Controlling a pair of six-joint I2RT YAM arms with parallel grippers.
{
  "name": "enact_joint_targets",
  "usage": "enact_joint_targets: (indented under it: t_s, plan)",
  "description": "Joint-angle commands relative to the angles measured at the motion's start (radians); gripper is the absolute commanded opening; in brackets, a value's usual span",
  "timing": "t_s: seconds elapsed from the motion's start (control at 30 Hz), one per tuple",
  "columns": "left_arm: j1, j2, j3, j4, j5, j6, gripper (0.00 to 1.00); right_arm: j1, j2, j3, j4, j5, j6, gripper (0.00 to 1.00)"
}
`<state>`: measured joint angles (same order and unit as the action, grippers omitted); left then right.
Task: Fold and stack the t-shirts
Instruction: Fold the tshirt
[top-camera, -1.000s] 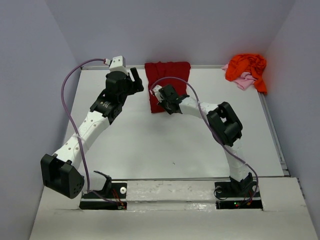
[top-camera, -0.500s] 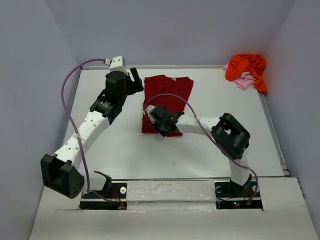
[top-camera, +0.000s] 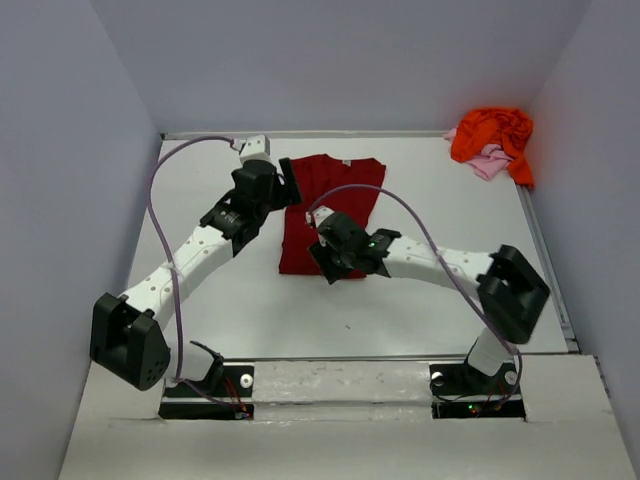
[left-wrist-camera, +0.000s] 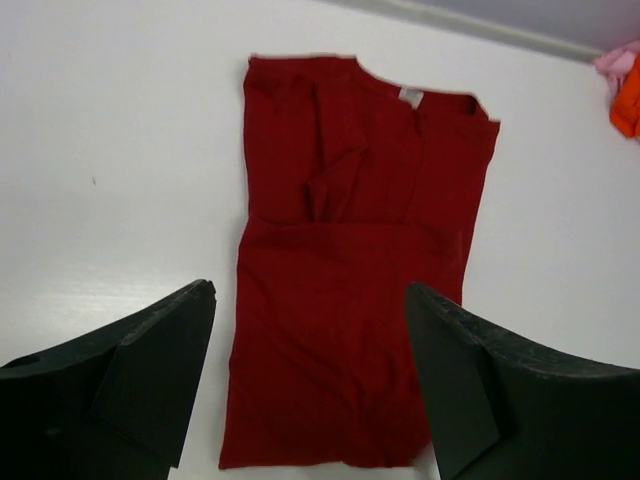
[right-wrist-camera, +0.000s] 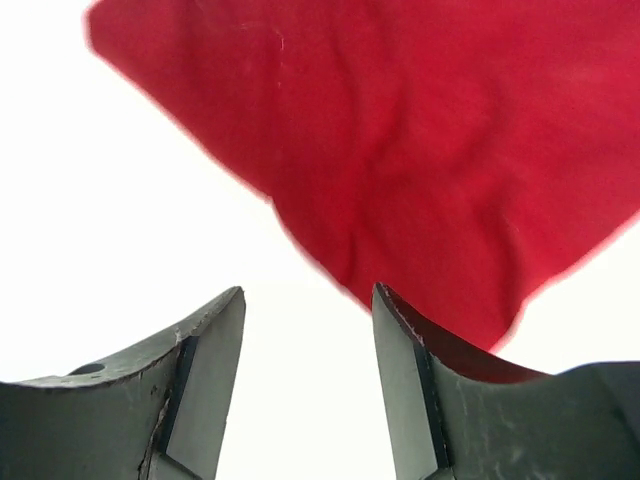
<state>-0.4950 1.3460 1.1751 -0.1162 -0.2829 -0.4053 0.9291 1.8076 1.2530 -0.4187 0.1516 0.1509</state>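
Observation:
The dark red t-shirt (top-camera: 325, 215) lies flat and lengthwise on the table, collar at the far end, sleeves folded in. In the left wrist view the dark red t-shirt (left-wrist-camera: 345, 290) fills the middle. My left gripper (top-camera: 288, 186) hovers open at its far left edge, and in that view the left gripper (left-wrist-camera: 308, 290) frames the cloth without touching it. My right gripper (top-camera: 322, 252) is open at the near hem; the right gripper (right-wrist-camera: 309, 292) has bare table between its fingers, the red t-shirt (right-wrist-camera: 400, 150) just ahead. The orange t-shirt (top-camera: 495, 133) and pink t-shirt (top-camera: 488, 163) lie crumpled together.
The orange and pink pile sits in the far right corner, against the right wall; it shows as an orange patch (left-wrist-camera: 628, 100) and a pink patch (left-wrist-camera: 612, 62) at the left wrist view's edge. A metal rim (top-camera: 545, 250) runs along the table's right side.
The right gripper dragged the red shirt's edge toward the near side, spreading it out long, then opened and let go. The left arm swung right toward the shirt.

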Motion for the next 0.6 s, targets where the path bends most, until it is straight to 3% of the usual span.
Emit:
enact_joint_targets:
  t_s: [0.0,0.13,0.3,0.4,0.57]
  plan:
    - [-0.008,-0.063,-0.179,0.035,0.072,-0.141,0.88,-0.006,-0.275,-0.124,0.037,0.029,0.101,0.59]
    - [-0.01,-0.155,-0.464,0.142,0.158,-0.257,0.88,-0.006,-0.476,-0.303,0.116,0.06,0.203,0.59]
    - [-0.04,-0.189,-0.609,0.217,0.159,-0.326,0.88,-0.006,-0.59,-0.484,0.239,0.15,0.288,0.59]
    - [-0.056,-0.176,-0.652,0.246,0.149,-0.333,0.87,-0.006,-0.574,-0.561,0.314,0.178,0.334,0.58]
    - [-0.066,-0.142,-0.681,0.274,0.129,-0.325,0.87,-0.006,-0.415,-0.572,0.356,0.22,0.407,0.57]
